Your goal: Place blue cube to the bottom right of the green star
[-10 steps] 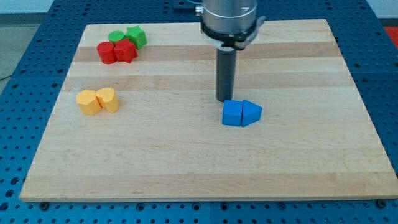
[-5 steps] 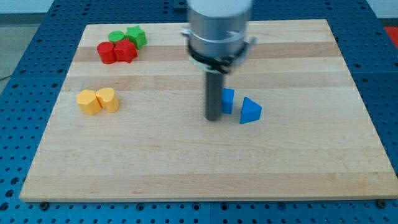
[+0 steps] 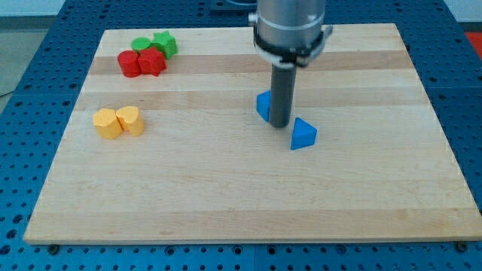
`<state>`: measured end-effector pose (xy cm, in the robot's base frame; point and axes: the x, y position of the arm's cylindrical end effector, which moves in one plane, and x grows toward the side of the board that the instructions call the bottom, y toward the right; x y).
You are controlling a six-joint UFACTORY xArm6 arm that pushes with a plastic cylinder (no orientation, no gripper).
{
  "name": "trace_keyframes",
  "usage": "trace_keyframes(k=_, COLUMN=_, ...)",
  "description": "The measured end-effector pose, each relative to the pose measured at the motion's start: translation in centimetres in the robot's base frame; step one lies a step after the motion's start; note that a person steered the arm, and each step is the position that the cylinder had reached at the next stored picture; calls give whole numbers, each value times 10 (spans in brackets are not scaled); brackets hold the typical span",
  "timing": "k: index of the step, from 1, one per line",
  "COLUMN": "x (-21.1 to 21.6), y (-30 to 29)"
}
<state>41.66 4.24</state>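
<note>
The blue cube (image 3: 263, 105) sits near the board's middle, partly hidden behind my rod. My tip (image 3: 280, 125) rests on the board right against the cube's right side. The green star (image 3: 165, 44) is at the view's top left, far from the cube. A blue triangular block (image 3: 303, 134) lies just to the lower right of my tip.
A green round block (image 3: 141, 44) and two red blocks (image 3: 129, 63) (image 3: 152, 62) cluster beside the green star. Two yellow blocks (image 3: 107, 123) (image 3: 131, 120) lie at the left. The wooden board (image 3: 241, 203) sits on a blue perforated table.
My tip went from above the two blue blocks around to the cube's left, and now stands between them. The cube has moved up and left, away from the triangular block.
</note>
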Motion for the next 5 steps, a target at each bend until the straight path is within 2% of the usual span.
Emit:
trace_keyframes(k=1, x=-52, y=-18)
trace_keyframes(k=2, x=-39, y=-18)
trace_keyframes(k=3, x=-42, y=-44)
trace_keyframes(k=4, x=-83, y=-84)
trace_keyframes(k=5, x=-99, y=-109)
